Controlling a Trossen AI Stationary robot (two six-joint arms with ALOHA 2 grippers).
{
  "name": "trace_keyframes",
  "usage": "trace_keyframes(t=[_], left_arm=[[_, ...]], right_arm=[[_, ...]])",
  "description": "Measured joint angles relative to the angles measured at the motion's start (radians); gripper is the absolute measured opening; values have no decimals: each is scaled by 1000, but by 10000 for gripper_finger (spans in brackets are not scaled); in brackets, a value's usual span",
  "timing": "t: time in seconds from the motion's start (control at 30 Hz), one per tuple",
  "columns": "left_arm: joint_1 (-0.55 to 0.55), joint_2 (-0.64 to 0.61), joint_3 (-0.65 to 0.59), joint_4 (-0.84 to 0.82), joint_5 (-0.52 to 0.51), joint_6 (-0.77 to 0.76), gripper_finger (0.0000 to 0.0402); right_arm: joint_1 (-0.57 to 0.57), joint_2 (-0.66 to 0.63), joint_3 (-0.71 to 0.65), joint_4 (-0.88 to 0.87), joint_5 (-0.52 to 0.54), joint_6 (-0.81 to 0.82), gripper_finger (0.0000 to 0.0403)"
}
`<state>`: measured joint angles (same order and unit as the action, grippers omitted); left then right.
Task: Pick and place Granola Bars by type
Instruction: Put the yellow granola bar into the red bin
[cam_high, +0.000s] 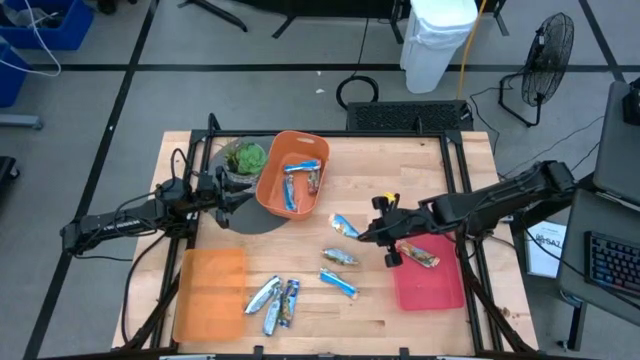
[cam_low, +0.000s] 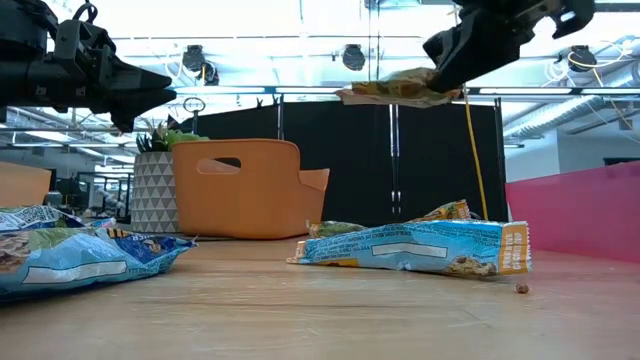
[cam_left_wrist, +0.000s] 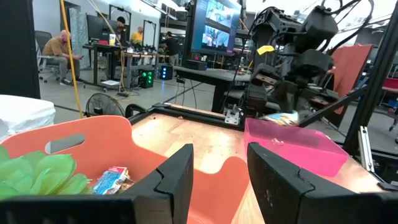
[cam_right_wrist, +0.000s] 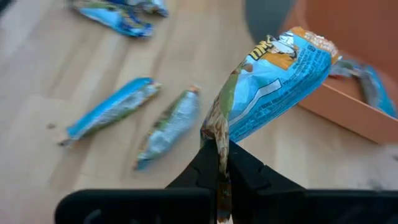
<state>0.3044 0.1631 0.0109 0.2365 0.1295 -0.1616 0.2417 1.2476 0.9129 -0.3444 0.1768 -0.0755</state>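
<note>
1. holding a bright blue granola bar (cam_right_wrist: 273, 87) by one crimped end, my right tool (cam_right_wrist: 219, 163) is closed tight on the wrapper and lifted clear of the desk (cam_high: 420, 160), near its middle and a little to the right.
2. my left tool (cam_high: 243, 198) hangs at the near-left side of the orange basket (cam_high: 270, 165), its fingers apart with nothing between them; that arm looks to be waiting.
3. done so far, as i judge it: the orange basket at the far left of the desk already has a few bars (cam_high: 300, 180) in it, at least one of them bright blue, and the pink tray (cam_high: 430, 285) at the near right holds one brownish bar (cam_high: 417, 254).
4. the flat orange tray (cam_high: 210, 290) at the near left has no bar on it that i can see.
5. left to sort: one bar near the middle of the desk (cam_high: 340, 257), one more (cam_high: 338, 283) just nearer than it, and a bunch of three silver and dark blue ones (cam_high: 275, 297) just right of the orange tray.
6. the potted plant (cam_high: 243, 157) beside the basket is no part of this.
7. i would put the job at somewhat under half done, with the bar in my right tool yet to be placed; being blue, i guess it belongs in the orange basket.
</note>
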Motion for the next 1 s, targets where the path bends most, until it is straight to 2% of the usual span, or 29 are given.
trace_keyframes(t=[0.1,0.37,1.0], left_arm=[[0,0,0,0,0,0,154],[0,0,0,0,0,0,154],[0,0,0,0,0,0,154]], right_arm=[[-1,-27,-32,12,37,11,5],[0,-81,-84,31,37,12,5],[-16,-102,-90,42,29,32,5]])
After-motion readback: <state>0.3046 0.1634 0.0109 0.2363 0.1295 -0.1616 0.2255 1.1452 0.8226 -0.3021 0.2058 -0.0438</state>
